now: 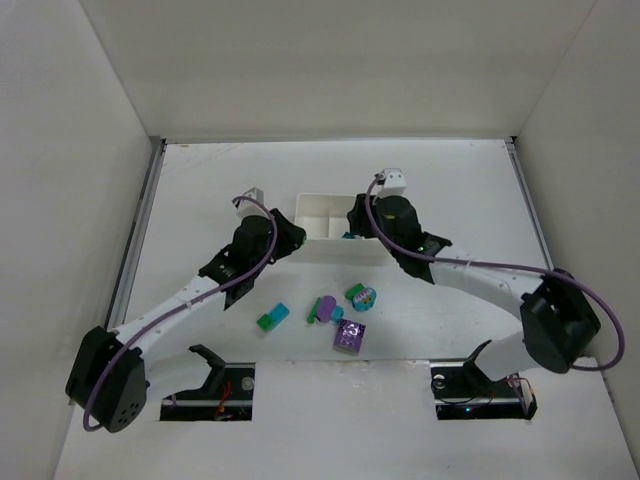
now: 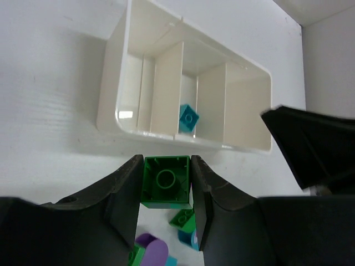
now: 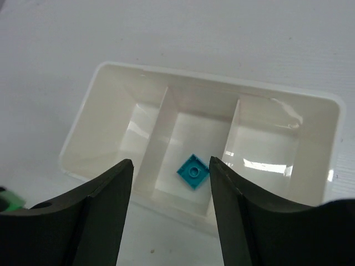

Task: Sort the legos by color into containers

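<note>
1. Green brick (image 2: 165,185) is clamped between the left gripper (image 2: 166,172) fingers and held off the table, just outside the tray (image 2: 113,77) rim and over no compartment.
2. Teal brick (image 3: 193,171) lies flat in the middle compartment, clear of both dividers. The two end compartments hold nothing.
3. Right gripper (image 3: 170,177) hangs over the tray with its fingers spread, grasping nothing. The teal brick is below the gap.
4. Loose legos (image 1: 348,335) lie near the tray, between the arms.
5. White table (image 1: 450,180) has open room to the far, left and right. Enclosure walls (image 1: 330,60) stand on three sides.
</note>
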You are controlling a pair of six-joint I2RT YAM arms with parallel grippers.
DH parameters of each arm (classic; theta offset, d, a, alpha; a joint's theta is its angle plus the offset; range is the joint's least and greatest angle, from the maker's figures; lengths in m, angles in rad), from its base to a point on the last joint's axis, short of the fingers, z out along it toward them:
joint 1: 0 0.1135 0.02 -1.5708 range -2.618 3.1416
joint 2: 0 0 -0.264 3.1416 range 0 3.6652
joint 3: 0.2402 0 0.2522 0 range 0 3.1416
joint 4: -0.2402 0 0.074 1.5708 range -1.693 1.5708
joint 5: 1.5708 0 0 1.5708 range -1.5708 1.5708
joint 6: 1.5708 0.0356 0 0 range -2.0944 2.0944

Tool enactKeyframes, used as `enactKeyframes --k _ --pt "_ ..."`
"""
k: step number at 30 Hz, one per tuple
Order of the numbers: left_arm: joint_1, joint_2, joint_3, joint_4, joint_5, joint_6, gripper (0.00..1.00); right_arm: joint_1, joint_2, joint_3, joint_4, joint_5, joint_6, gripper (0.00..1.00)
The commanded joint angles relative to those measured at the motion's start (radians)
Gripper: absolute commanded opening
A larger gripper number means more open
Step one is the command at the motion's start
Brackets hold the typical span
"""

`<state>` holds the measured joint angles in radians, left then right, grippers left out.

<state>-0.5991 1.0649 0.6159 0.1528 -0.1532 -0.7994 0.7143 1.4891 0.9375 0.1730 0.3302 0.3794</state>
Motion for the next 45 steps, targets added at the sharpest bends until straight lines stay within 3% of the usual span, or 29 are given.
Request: enactKeyframes --k 1,4,7,13,20,29,40,45 --pt "0.017 0.084 0.11 0.039 -0.042 0.086 0.14 0.026 -0.127 -0.09 0.066 0.055 0.024 0.55" --pt "0.028 0.2 0.179 0.047 -0.048 0.12 0.15 0.064 -0.228 -0.205 0.06 0.073 0.059 0.35" --pt "0.032 0.294 0.238 0.051 -0.048 0.157 0.16 0.105 -0.323 -0.307 0.051 0.084 0.088 0.36" --pt "0.035 0.432 0.326 0.057 -0.052 0.2 0.2 0.207 -0.438 -0.41 -0.067 0.107 0.144 0.7" --pt "0.035 0.475 0.352 0.056 -0.069 0.215 0.42 0.317 -0.402 -0.399 -0.236 0.102 0.17 0.86" --pt "0.019 0.36 0.302 0.053 -0.062 0.217 0.49 0.323 -0.28 -0.361 -0.291 0.052 0.196 0.92" --pt "-0.06 0.074 0.015 0.024 0.03 0.08 0.54 0.288 -0.126 -0.319 -0.231 0.042 0.164 0.92" --pt "-0.073 0.0 -0.07 0.001 0.104 0.003 0.54 0.285 -0.083 -0.31 -0.204 0.063 0.158 0.87"
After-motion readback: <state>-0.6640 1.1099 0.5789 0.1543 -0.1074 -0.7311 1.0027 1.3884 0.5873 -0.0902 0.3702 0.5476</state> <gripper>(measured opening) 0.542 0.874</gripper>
